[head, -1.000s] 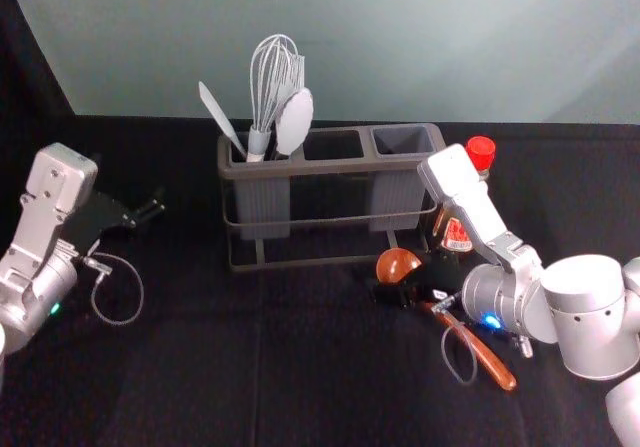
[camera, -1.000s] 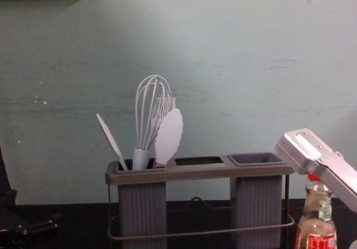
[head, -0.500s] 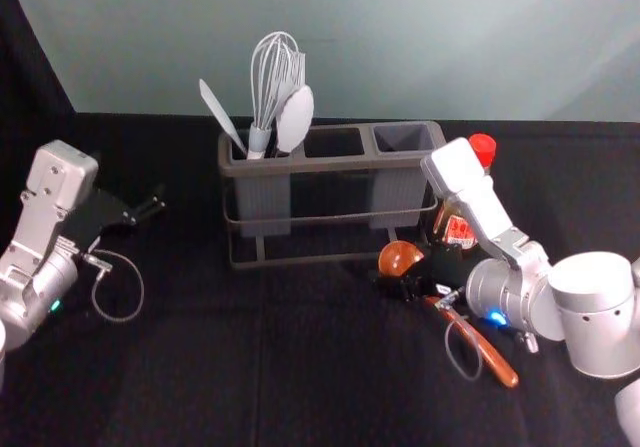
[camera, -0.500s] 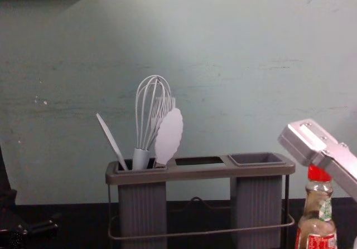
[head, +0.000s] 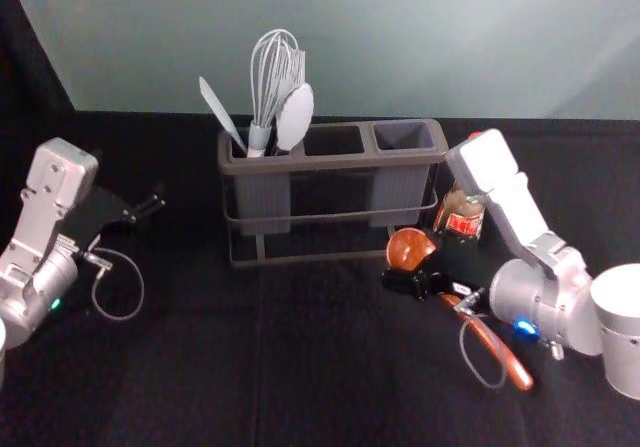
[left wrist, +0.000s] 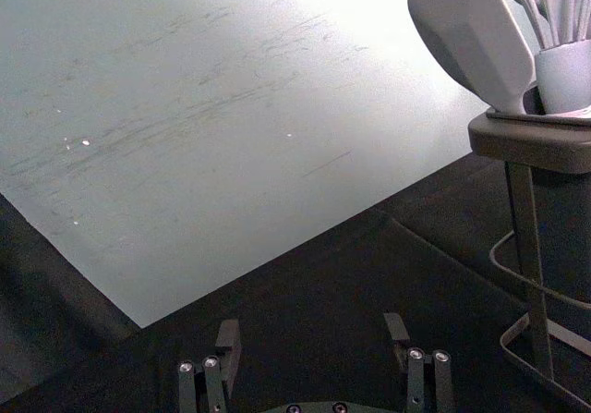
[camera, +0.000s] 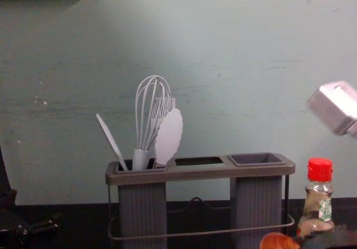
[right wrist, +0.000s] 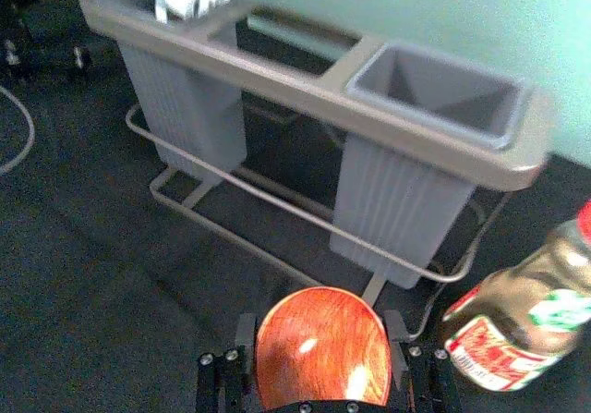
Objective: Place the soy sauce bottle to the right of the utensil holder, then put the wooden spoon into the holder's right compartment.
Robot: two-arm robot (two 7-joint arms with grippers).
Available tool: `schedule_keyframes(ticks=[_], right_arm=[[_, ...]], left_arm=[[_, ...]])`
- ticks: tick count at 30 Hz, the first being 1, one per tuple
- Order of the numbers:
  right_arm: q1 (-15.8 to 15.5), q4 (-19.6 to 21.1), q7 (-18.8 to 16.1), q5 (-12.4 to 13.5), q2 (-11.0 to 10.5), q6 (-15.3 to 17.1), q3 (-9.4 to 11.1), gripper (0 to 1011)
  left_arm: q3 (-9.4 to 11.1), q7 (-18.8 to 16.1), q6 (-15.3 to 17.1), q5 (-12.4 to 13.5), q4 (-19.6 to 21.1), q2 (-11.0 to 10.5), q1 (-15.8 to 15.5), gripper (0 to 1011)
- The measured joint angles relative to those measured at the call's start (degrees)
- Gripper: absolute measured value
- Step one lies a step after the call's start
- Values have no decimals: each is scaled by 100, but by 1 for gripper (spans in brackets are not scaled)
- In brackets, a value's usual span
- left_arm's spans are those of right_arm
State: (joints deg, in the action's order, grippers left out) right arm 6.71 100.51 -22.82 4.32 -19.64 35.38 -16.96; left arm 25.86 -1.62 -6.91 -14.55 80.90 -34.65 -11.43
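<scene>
Right gripper: in front of the holder near its right end, fingers closed on the spoon by its bowl, as far as could be judged.
Spoon: bowl toward the holder, handle trailing toward between four and five o'clock in the head view.
Right compartment: at twelve o'clock from the bowl; the spoon looked to need lifting and tipping upright next.
Bottle: upright, just beside the holder, between three and four o'clock from it; that half seemed done.
Left gripper: parked at nine o'clock from the holder, fingers spread apart.
Risks: a low approach could have caught the spoon on the rim; a wide wrist swing could have toppled the bottle; a bowl grip might have let the handle pivot.
Label: red and white, with green nearer the bottle's neck; lettering too small to read, no brand made out.
</scene>
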Motion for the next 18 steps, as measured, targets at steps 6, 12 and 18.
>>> schedule_keyframes(ticks=[6,12,18], right_arm=[[-294,378,96,179,-71,-443,194,838],[-496,612,101,352,-142,-914,305,838],[-746,798,175,539,-158,-1592,465,838]], left_arm=[[0,0,0,0,0,0,0,1011],[0,0,0,0,0,0,0,1011],[0,0,0,0,0,0,0,1011]])
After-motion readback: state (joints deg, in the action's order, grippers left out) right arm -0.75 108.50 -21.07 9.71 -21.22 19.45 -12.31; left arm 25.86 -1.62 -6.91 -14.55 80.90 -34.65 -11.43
